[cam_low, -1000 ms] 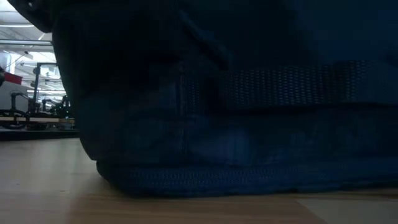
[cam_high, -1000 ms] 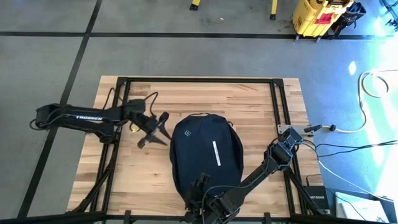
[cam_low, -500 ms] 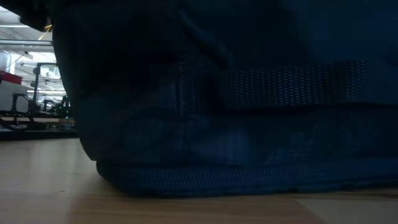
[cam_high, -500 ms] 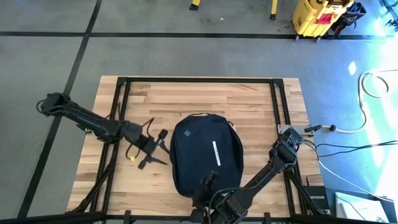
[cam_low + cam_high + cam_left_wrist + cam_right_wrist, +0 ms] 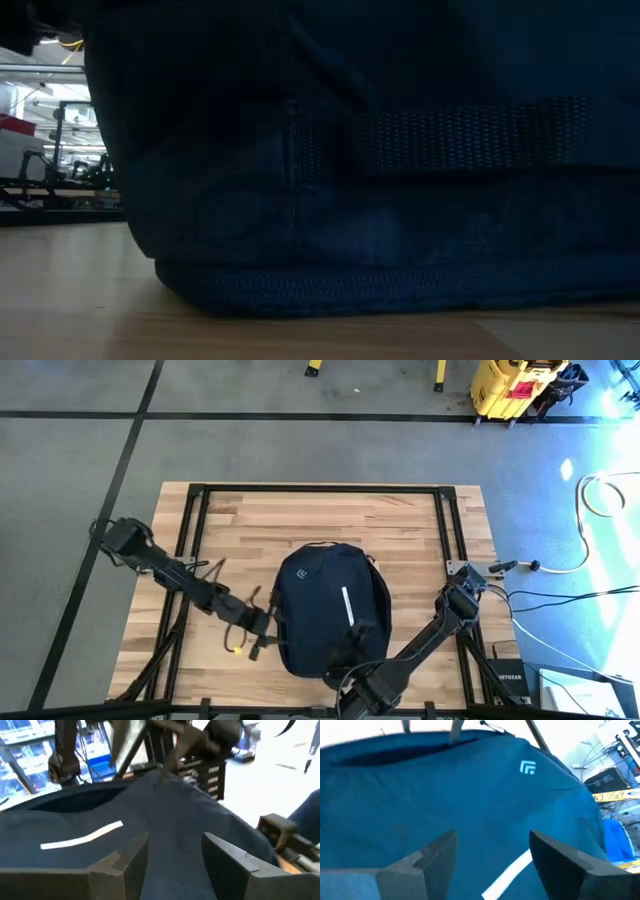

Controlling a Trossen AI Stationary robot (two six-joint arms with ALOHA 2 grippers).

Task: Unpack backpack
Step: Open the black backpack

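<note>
The dark navy backpack lies flat on its back in the middle of the wooden table, white stripe and small white logo facing up. In the low view its near end fills the picture and rests on the tabletop. My left gripper is open at the backpack's left side, and the left wrist view shows navy fabric ahead between its fingers. My right gripper is open over the backpack's near end, looking along it toward the logo. My left gripper's open fingers stand level at the backpack's left side; I cannot tell whether they touch the fabric. My right gripper's open fingers slant down over the backpack's near part; I cannot tell whether they touch it.
A black metal frame runs around the tabletop. Bare wood shows on the far side and along the left. Cables and a box sit at the right edge. A yellow machine stands on the floor beyond.
My left gripper has swung toward the table's near edge and in toward the backpack's left side. My right gripper has gone from the near edge toward the far edge, out over the backpack's near end. The backpack has stayed in place.
</note>
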